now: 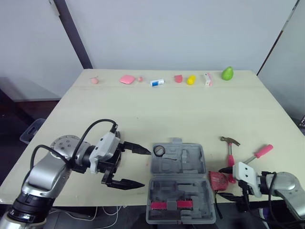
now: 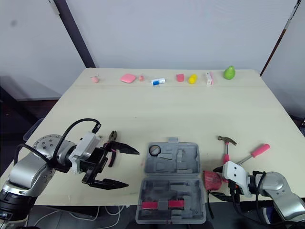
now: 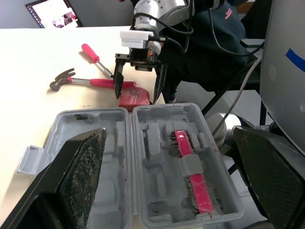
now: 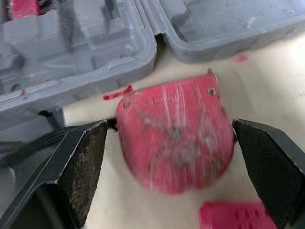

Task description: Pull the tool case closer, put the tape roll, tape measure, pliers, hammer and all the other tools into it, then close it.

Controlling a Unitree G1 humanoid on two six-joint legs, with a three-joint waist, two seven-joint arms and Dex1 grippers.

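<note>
At the lower left of the head view, the left gripper (image 1: 147, 168) is spread wide and holds nothing. Its two fingers reach toward the left wall of the tool case (image 1: 177, 187) with a little table (image 1: 167, 114) showing between, which looks like a stance for gripping or steadying the case. Just behind that gripper, in the right eye view, lie what I take to be the pliers (image 2: 112, 143); the arm hides part of them, so I would not swear to it.

The case sits lower centre, open flat and close to the near edge. The tape roll (image 1: 158, 150) lies at the upper left of its far half, and a pink bit holder (image 1: 171, 205) rests in the near half.

Right of the case, the tape measure (image 1: 218, 179) lies on the table just beside the case wall. The right gripper (image 1: 223, 182) straddles it with fingers apart and not pressed on it, probably lining up a pick.

Above it the hammer (image 1: 230, 145) and a pink-handled screwdriver (image 1: 259, 152) lie on the table near the tape measure. Along the top edge of the table a row of small coloured objects (image 1: 191, 79) stands well apart from the work.
</note>
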